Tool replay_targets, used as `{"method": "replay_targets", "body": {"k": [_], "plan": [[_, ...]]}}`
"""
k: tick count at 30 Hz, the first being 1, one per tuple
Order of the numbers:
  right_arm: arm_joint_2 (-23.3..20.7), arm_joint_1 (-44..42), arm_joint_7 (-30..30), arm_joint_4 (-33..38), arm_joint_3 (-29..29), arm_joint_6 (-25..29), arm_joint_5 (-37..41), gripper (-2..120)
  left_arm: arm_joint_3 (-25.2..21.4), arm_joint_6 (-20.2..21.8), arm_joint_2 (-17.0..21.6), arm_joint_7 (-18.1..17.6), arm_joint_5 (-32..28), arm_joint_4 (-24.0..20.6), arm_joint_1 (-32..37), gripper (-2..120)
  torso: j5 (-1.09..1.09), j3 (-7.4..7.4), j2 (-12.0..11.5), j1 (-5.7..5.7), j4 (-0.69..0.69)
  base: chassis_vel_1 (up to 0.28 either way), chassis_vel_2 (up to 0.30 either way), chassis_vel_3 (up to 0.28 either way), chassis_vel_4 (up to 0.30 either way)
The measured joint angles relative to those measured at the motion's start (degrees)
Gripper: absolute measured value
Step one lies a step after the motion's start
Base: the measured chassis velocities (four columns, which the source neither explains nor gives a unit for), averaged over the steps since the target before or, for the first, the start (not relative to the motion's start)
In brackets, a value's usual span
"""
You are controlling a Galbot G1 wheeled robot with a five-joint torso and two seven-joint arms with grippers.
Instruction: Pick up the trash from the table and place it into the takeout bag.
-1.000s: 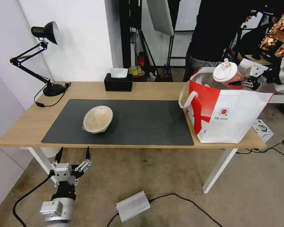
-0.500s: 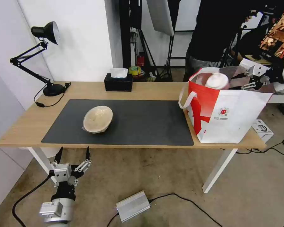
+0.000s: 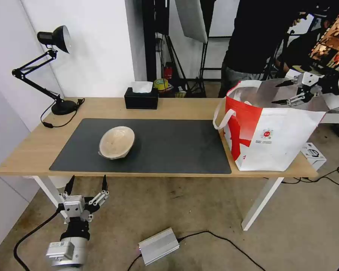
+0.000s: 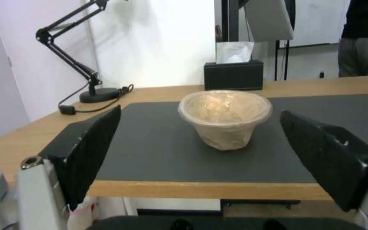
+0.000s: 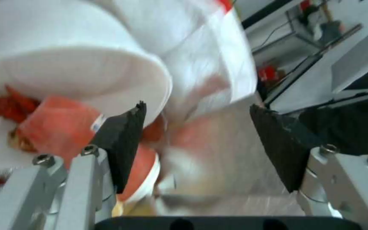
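One red drink cup (image 5: 60, 127) lies in the takeout bag (image 3: 278, 143) — beneath the open right claw (image 3: 288, 92).

beige bowl (image 3: 116, 142) on mat (image 3: 169, 145), takeout bag (image 3: 269, 139) at table's (image 3: 26, 150) right

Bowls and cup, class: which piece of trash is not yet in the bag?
The shallow beige bowl, alone on the dark grey mat. The white bowl with red scraps and the red cup already lie inside the takeout bag.
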Motion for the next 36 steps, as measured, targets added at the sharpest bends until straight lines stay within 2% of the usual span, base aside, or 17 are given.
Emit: {"method": "replay_targets", "body": {"k": [11,16,20,21,25,26,30,31,33,35,36], "plan": [[-0.4,1.2,2.8,3.5,0.7,-2.3,4.8,63,0.0,0.0,0.0,0.0,0.0,-0.2,0.1,100,0.0,0.0,0.0,0.0,0.0,0.0,0.0,0.0,0.0],[-1.4,0.0,5.9,7.5,1.6,-4.8,10.4,61,-0.2,0.0,0.1,0.0,0.0,-0.3,0.2,100,0.0,0.0,0.0,0.0,0.0,0.0,0.0,0.0,0.0],[-2.5,-4.6,14.3,14.1,3.7,-8.4,17.3,61,-0.2,0.0,0.1,0.0,0.0,-0.3,0.1,100,-0.01,0.0,0.0,0.0,0.0,0.0,0.0,0.0,0.0],[-2.5,-4.6,14.3,14.1,3.7,-8.4,17.3,61,-0.2,0.0,0.1,0.0,0.0,-0.3,0.1,100,-0.01,0.0,0.0,0.0,0.0,0.0,0.0,0.0,0.0],[-3.4,-11.1,27.4,21.8,5.8,-11.9,25.0,61,-0.1,0.0,0.1,0.0,0.0,-0.3,0.1,100,0.0,0.0,0.0,0.0,0.0,0.0,0.0,0.0,0.0],[-3.4,-11.1,27.4,21.8,5.8,-11.9,25.0,61,-0.1,0.0,0.1,0.0,0.0,-0.3,0.1,100,0.0,0.0,0.0,0.0,0.0,0.0,0.0,0.0,0.0],[-3.9,-17.8,40.8,29.8,9.2,-13.4,32.2,61,-0.2,0.0,0.0,0.0,0.0,-0.3,0.2,100,-0.01,0.0,0.0,0.0,0.0,0.0,0.0,0.0,0.0],[-3.9,-17.8,40.8,29.8,9.2,-13.4,32.2,61,-0.2,0.0,0.0,0.0,0.0,-0.3,0.2,100,-0.01,0.0,0.0,0.0,0.0,0.0,0.0,0.0,0.0],[-4.0,-19.7,45.7,32.5,10.0,-13.9,34.3,62,-0.2,0.0,0.0,0.0,0.0,-0.3,0.3,100,0.01,0.0,0.0,0.0,0.0,0.0,0.0,0.0,0.0],[-4.0,-24.2,55.9,38.6,13.2,-16.1,37.7,68,-0.3,0.0,-0.1,0.0,0.0,-0.4,0.3,100,-0.02,0.0,0.0,0.0,0.01,0.0,0.0,0.0,0.0],[-4.0,-24.2,55.9,38.6,13.2,-16.1,37.7,68,-0.3,0.0,-0.1,0.0,0.0,-0.4,0.3,100,-0.02,0.0,0.0,0.0,0.01,0.0,0.0,0.0,0.0]]}}
